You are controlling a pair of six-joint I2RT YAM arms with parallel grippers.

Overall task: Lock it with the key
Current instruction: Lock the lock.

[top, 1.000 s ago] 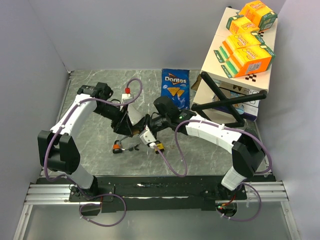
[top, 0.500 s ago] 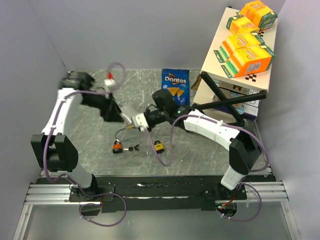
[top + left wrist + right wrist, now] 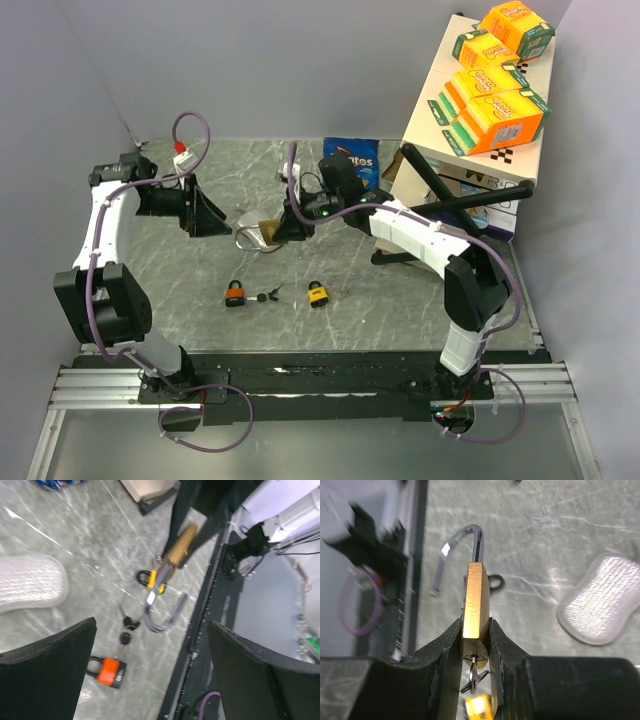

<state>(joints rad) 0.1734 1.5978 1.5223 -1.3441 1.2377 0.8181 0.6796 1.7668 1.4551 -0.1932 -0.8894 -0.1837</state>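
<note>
My left gripper point(image 3: 205, 213) now wide open, withdrawn leftward, well apart from padlock point(image 3: 475, 597). My right gripper point(image 3: 475, 630) clamps its brass body; shackle point(image 3: 470, 530) open, key point(image 3: 473, 672) seemingly in keyhole. Locking not yet done.

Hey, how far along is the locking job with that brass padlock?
Done: a small key sits in the keyhole of the brass padlock. In hand: the right gripper clamps the padlock body; the left gripper is open and empty. Left: its silver shackle stands swung open, so it needs pushing shut and locking.
</note>
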